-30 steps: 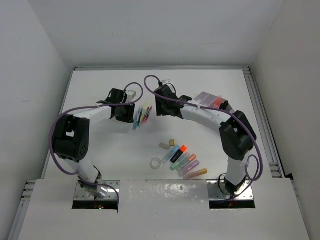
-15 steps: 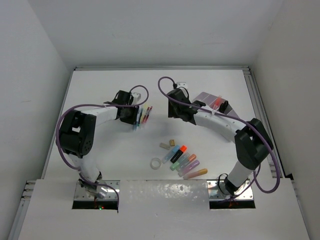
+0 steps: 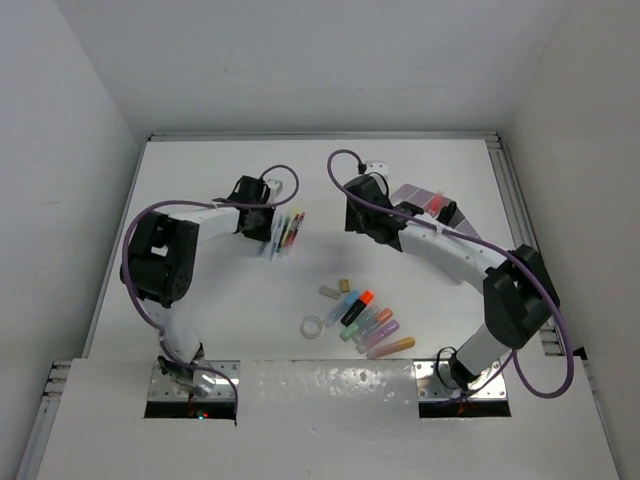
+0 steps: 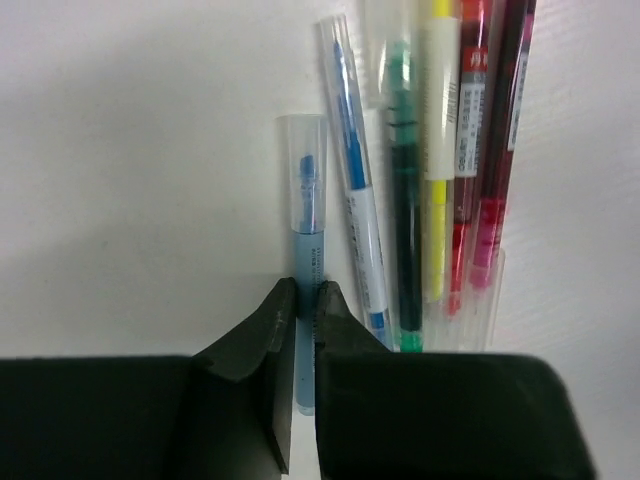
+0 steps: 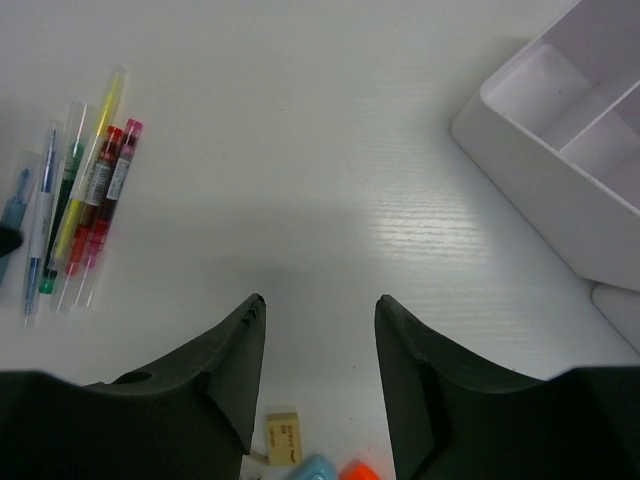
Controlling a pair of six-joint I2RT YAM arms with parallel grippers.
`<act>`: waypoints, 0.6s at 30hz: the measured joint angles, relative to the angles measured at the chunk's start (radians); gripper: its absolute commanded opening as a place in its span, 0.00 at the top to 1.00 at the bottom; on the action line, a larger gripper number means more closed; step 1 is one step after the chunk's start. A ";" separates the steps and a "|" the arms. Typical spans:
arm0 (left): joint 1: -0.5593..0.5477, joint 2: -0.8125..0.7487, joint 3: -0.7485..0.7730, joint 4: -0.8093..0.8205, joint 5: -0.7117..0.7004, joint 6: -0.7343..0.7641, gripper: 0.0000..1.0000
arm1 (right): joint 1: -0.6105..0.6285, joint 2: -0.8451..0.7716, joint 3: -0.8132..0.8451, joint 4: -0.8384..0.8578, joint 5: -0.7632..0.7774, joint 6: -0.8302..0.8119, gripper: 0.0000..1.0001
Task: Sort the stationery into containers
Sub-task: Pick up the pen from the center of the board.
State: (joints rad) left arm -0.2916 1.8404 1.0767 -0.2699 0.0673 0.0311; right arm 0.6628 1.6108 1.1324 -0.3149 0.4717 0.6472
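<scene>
My left tool (image 4: 305, 292) is pressed in on the light-blue pen (image 4: 303, 210), pinching its barrel low down, in the middle of the left wrist view. I cannot tell whether the pen is off the white surface (image 4: 130, 150) or resting on it. It is the leftmost of the row of pens (image 4: 440, 170), and the blue-and-white pen (image 4: 357, 235) lies just beside it, close against my right-hand finger. I judge the lift should go straight up, with no sideways drift, so that finger does not drag the neighbour along. The grip sits near one end, so the long free end may droop or swing; I would raise it slowly and keep the wrist level before travelling. The organizer (image 3: 412, 194) stands right of centre in the overhead view, well apart from the pens, with the right arm between. My right tool (image 5: 318, 310) is spread with nothing between its fingers, hovering over bare surface. I would move it aside first, or the carry may clip it.
</scene>
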 measured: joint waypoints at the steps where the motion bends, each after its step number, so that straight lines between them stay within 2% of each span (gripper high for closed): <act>1: 0.003 0.008 0.011 0.001 -0.002 -0.002 1.00 | 0.000 -0.002 -0.002 0.000 0.002 0.000 0.52; 9: 0.054 -0.002 0.039 -0.037 0.015 0.046 1.00 | -0.013 -0.047 -0.016 0.002 -0.032 -0.034 0.52; 13: 0.075 -0.045 0.148 -0.084 0.063 0.151 1.00 | -0.033 -0.096 -0.024 0.033 -0.105 -0.051 0.51; 18: 0.061 -0.140 0.294 -0.103 0.216 0.308 1.00 | -0.046 -0.171 -0.028 0.119 -0.191 -0.072 0.45</act>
State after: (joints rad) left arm -0.2306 1.7000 1.3708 -0.3725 0.2829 0.3393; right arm 0.6167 1.4395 1.1046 -0.1963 0.2810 0.5747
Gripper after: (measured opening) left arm 0.078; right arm 0.512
